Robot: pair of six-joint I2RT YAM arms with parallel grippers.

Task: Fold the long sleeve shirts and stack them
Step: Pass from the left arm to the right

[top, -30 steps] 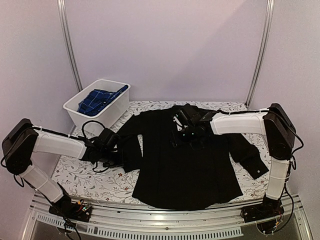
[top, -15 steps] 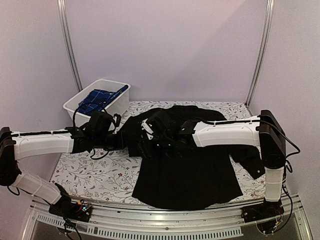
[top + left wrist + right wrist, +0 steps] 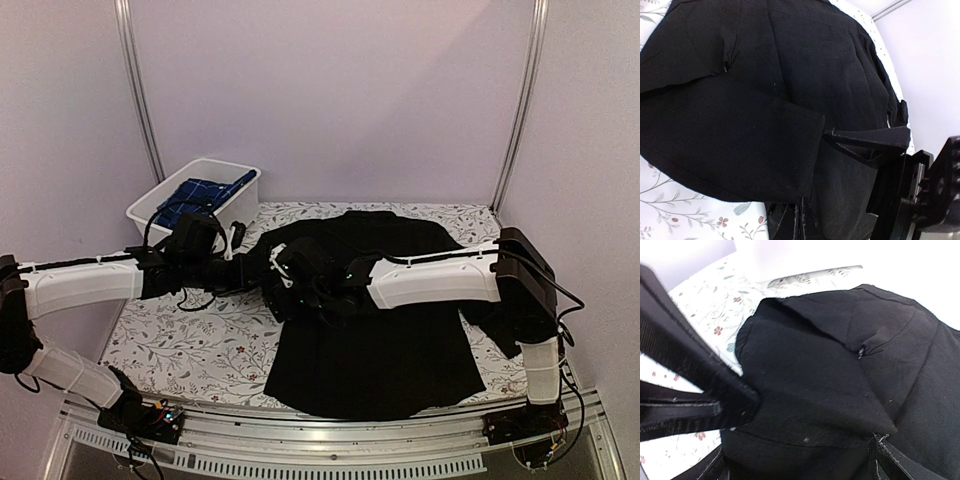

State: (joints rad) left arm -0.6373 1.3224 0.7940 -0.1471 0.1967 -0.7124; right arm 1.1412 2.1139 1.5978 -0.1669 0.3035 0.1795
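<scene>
The black shirt (image 3: 380, 330) is spread flat, collar away from the arms, on the flowered bench (image 3: 180, 340), and the blue plaid shirt (image 3: 195, 198) is seen bundled in the white tub (image 3: 240, 212) at the far left corner. At the black shirt's left shoulder the left claw (image 3: 252, 272) appears closed on the edge of the folded-in sleeve. The right claw (image 3: 283, 278) is reached across the shirt just beside it, its fingers (image 3: 700, 375) held apart with a fold of black cloth between them.

Pale lilac walls (image 3: 330, 100), evenly lit. Two slanted metal poles (image 3: 138, 90) behind. Floral-print table covering (image 3: 170, 350); aluminium rail (image 3: 300, 440) along the near edge.
</scene>
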